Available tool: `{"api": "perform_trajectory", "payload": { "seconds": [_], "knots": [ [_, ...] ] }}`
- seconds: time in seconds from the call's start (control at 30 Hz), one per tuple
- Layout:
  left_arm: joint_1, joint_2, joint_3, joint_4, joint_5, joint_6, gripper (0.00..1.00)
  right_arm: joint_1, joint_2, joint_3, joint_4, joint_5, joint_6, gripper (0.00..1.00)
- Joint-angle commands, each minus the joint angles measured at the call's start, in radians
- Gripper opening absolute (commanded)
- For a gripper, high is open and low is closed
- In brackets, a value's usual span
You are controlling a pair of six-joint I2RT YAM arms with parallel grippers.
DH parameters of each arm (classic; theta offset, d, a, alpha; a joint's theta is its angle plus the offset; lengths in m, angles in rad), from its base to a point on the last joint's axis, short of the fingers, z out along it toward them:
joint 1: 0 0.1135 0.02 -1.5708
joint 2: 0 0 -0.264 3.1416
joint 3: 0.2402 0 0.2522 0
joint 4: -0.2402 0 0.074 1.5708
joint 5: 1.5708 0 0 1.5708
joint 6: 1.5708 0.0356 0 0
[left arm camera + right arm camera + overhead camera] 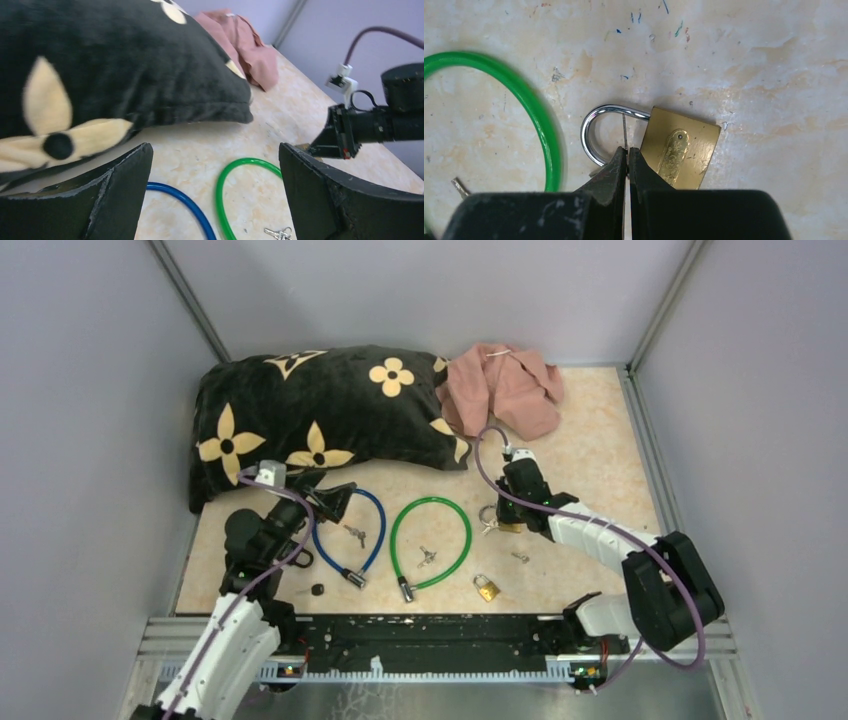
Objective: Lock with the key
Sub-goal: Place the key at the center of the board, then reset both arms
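A brass padlock (679, 150) lies flat on the table with its steel shackle (591, 127) in line with the body; it also shows in the top view (508, 527). My right gripper (628, 152) is shut on a thin key (624, 130), seen edge-on, whose blade points down just left of the lock body, inside the shackle's curve. In the top view the right gripper (505, 510) hovers over that padlock. My left gripper (215, 150) is open and empty above the blue cable lock (185, 200), near the pillow's front edge.
A green cable lock (395, 530) lies between the arms, with a key bunch (427, 556) inside its loop. A second small brass padlock (487, 587) sits near the front edge. A black flowered pillow (320, 410) and a pink cloth (505, 385) lie at the back.
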Motion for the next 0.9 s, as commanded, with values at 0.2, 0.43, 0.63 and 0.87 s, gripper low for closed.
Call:
{"api": "perform_trajectory", "payload": {
  "seconds": [0.2, 0.43, 0.63, 0.87],
  "knots": [
    [0.176, -0.173, -0.015, -0.186, -0.070, -0.065, 0.99, -0.002, 0.042, 0.095, -0.001, 0.016, -0.077, 0.39],
    [0.243, -0.195, -0.032, -0.194, -0.156, -0.012, 0.99, -0.003, -0.104, 0.256, -0.183, 0.081, -0.128, 0.98],
    [0.247, -0.244, -0.111, -0.163, -0.260, 0.046, 0.99, -0.003, -0.366, 0.064, -0.060, 0.341, -0.057, 0.98],
    [0.247, -0.187, -0.163, -0.105, -0.218, 0.034, 0.99, -0.003, -0.611, -0.276, 0.041, 0.465, 0.274, 0.98]
  ]
}}
